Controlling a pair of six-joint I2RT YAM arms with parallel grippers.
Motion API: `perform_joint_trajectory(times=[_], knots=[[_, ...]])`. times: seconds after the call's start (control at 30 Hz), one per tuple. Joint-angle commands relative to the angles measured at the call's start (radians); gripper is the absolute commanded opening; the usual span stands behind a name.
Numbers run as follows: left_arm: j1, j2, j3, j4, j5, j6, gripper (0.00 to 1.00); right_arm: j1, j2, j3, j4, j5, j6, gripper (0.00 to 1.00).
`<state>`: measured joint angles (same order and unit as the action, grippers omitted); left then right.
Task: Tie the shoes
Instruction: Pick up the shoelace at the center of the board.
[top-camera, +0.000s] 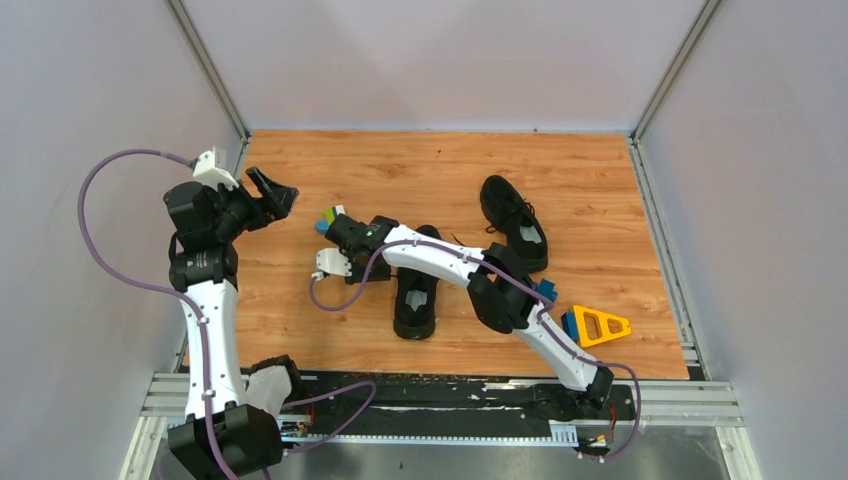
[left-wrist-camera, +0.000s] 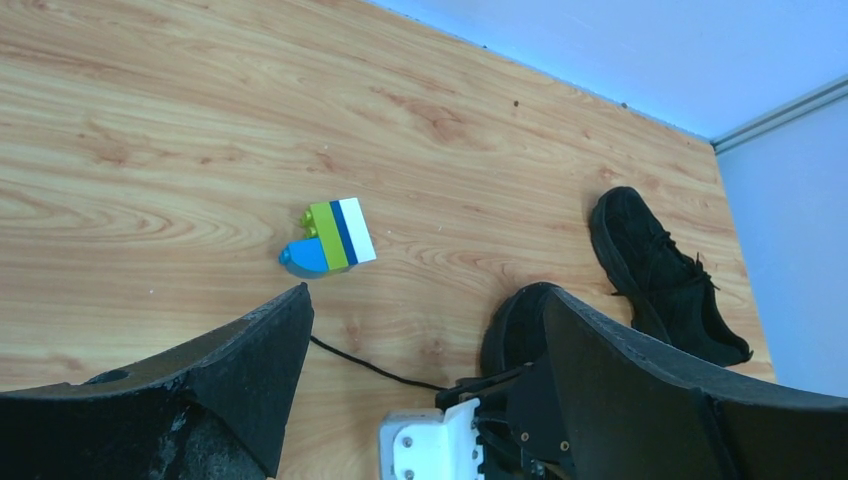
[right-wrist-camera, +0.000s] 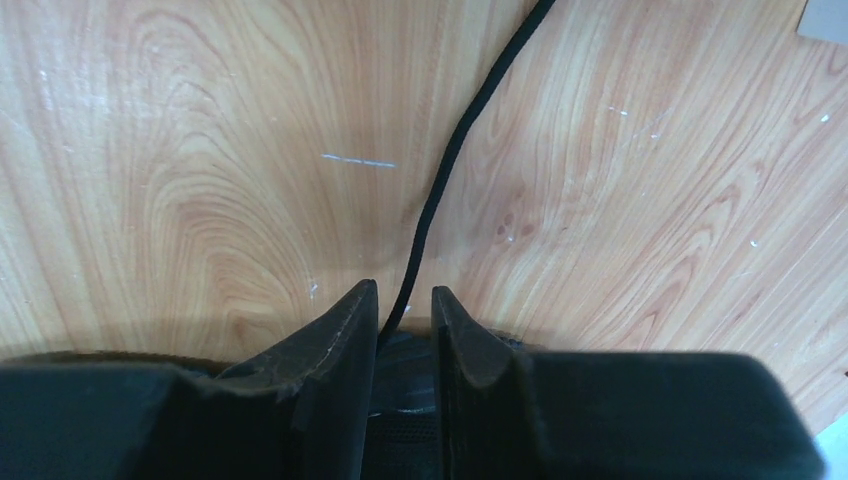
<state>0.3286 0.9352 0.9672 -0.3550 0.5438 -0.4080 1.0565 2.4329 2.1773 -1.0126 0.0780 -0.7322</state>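
Observation:
Two black shoes lie on the wooden floor. The near shoe (top-camera: 415, 292) points its toe away from the arm bases, and the far shoe (top-camera: 515, 222) lies to its right. A thin black lace (right-wrist-camera: 440, 180) runs from the near shoe leftward over the floor (left-wrist-camera: 375, 368). My right gripper (right-wrist-camera: 402, 295) is low over the floor, left of that shoe (top-camera: 352, 272). Its jaws stand a narrow gap apart, open, with the lace passing between them and not pinched. My left gripper (left-wrist-camera: 425, 295) hangs wide open and empty, high at the left (top-camera: 275, 190).
A small blue, green and white toy block (left-wrist-camera: 328, 240) lies just beyond the right gripper (top-camera: 330, 218). A yellow and blue toy piece (top-camera: 595, 325) sits right of the right arm. Walls close in the floor on the left, back and right.

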Motion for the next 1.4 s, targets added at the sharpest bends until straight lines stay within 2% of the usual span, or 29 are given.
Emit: perform_joint_trajectory(times=[0.0, 0.1, 0.17, 0.2, 0.37, 0.67, 0.77, 0.97, 1.2, 1.37], knots=[[-0.003, 0.001, -0.005, 0.043, 0.015, -0.014, 0.92, -0.010, -0.028, -0.001, -0.013, 0.020, 0.027, 0.25], [-0.003, 0.002, -0.010, 0.050, 0.017, -0.018, 0.92, -0.010, -0.033, 0.001, -0.014, 0.004, 0.032, 0.16], [-0.003, 0.002, -0.015, 0.054, 0.015, -0.019, 0.91, -0.010, -0.038, 0.012, -0.015, -0.014, 0.034, 0.02], [-0.003, 0.004, -0.016, 0.056, 0.013, -0.012, 0.91, -0.010, -0.042, 0.022, -0.014, -0.020, 0.040, 0.00], [-0.005, 0.037, -0.023, 0.116, 0.047, 0.088, 0.89, -0.035, -0.126, 0.041, 0.014, -0.110, 0.087, 0.00], [-0.052, 0.143, -0.085, 0.416, 0.325, 0.327, 0.76, -0.195, -0.320, -0.060, 0.066, -0.395, 0.235, 0.00], [-0.072, 0.178, -0.111, 0.455, 0.462, 0.379, 0.72, -0.250, -0.350, -0.075, 0.066, -0.491, 0.274, 0.00], [-0.247, 0.220, -0.179, 0.475, 0.588, 0.556, 0.72, -0.313, -0.378, -0.079, 0.069, -0.637, 0.341, 0.00], [-0.394, 0.339, -0.266, 0.671, 0.618, 0.648, 0.74, -0.349, -0.387, -0.100, 0.070, -0.774, 0.337, 0.00], [-0.473, 0.388, -0.281, 0.698, 0.594, 0.768, 0.74, -0.364, -0.387, -0.111, 0.068, -0.860, 0.334, 0.00]])
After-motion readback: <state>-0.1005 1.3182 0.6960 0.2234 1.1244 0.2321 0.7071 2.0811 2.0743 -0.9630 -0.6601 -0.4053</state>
